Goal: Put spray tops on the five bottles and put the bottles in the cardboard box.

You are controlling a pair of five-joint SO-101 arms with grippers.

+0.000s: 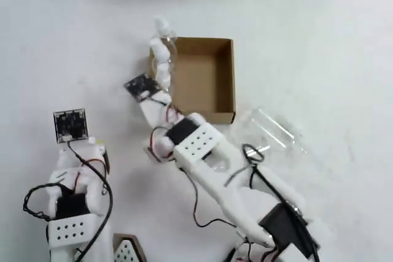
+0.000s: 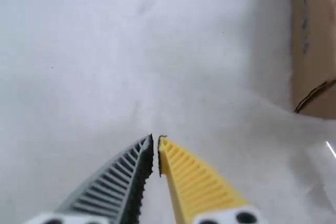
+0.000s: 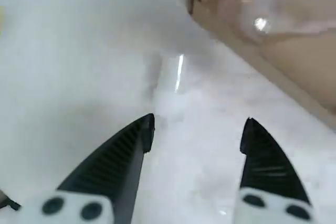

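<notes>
Left wrist view: left pincer (image 2: pixel 156 139) pressed together, parked over the table (image 2: pixel 105 51). Right pincer (image 3: pixel 199 120) spread, empty; cardboard box (image 3: pixel 302 66) and a clear bottle (image 3: pixel 275 1) just ahead of its tips. A second bottle (image 1: pixel 276 130) lies past the box from it. I'd come in low and pinch mid-body.

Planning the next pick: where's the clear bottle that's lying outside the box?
In the high view, the clear bottle lies on its side on the table, off the near right corner of the cardboard box.
</notes>
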